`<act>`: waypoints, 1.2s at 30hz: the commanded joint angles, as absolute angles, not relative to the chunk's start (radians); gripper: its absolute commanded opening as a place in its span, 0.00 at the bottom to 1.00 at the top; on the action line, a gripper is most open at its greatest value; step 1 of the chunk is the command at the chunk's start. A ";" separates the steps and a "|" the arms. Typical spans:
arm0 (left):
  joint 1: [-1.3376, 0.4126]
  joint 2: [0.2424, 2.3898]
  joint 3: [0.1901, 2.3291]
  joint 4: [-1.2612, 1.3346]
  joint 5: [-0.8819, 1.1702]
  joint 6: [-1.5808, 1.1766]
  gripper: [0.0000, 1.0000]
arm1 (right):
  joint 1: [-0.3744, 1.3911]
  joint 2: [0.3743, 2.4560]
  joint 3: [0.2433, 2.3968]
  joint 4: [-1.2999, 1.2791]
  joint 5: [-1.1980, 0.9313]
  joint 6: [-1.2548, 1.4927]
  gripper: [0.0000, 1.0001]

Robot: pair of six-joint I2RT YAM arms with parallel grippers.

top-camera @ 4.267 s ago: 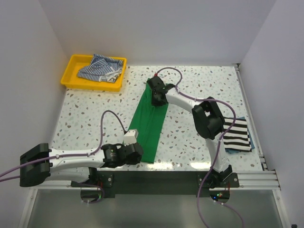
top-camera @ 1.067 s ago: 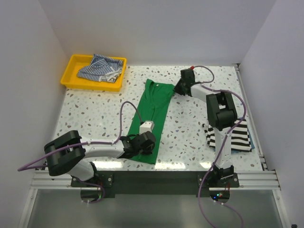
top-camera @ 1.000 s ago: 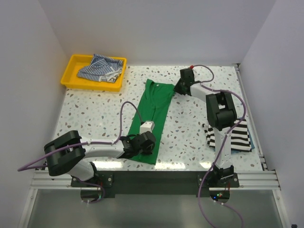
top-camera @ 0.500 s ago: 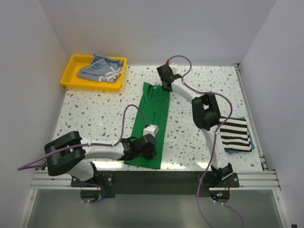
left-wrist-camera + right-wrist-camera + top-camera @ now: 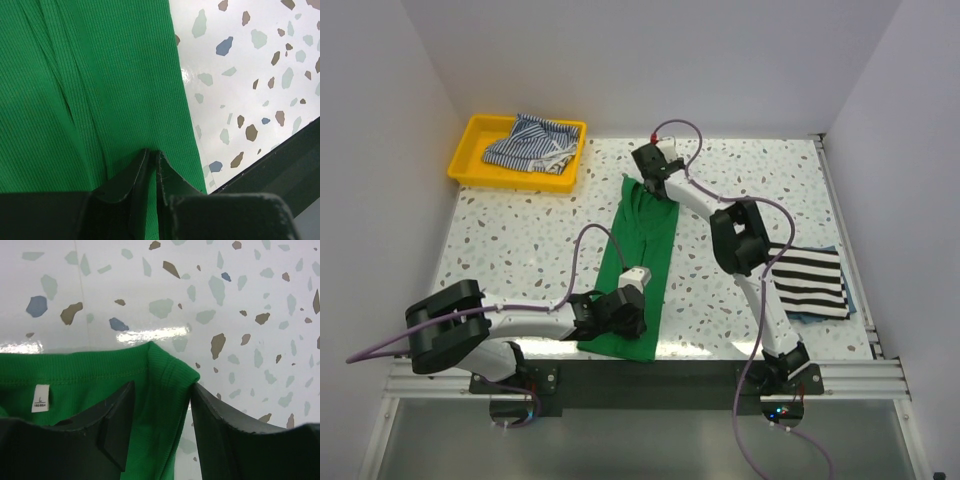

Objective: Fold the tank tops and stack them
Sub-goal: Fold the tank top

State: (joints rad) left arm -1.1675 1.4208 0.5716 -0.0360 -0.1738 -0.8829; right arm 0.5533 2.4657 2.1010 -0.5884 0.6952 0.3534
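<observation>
Bright, even light falls from overhead in all 3 views. The glossy desk (image 5: 250, 290) returns a white glare streak in the right wrist view and a small glint in the left. Shadows are soft. The green tank top (image 5: 100, 75) shows sharp ribbing; the left tool (image 5: 151, 162) at the frame bottom looks soft.

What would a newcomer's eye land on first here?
A bright green tank top lies as a long strip down the middle of the speckled table, the left gripper pinching its near hem and the right gripper open around its far corner. A yellow plastic tray at the far left holds a blue-and-white striped top; a black-and-white striped top lies at the right edge.
</observation>
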 commanded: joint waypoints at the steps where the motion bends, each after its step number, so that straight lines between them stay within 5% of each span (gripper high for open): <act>1: -1.178 1.398 0.558 -0.124 -0.164 -0.896 0.15 | 0.569 2.416 2.074 -0.563 0.758 0.336 0.52; 14: -1.177 1.379 0.580 -0.160 -0.179 -0.884 0.16 | 0.571 2.356 2.005 -0.508 0.710 0.408 0.43; 36: -1.177 1.373 0.569 -0.170 -0.187 -0.877 0.16 | 0.555 2.261 1.869 -0.419 0.600 0.474 0.44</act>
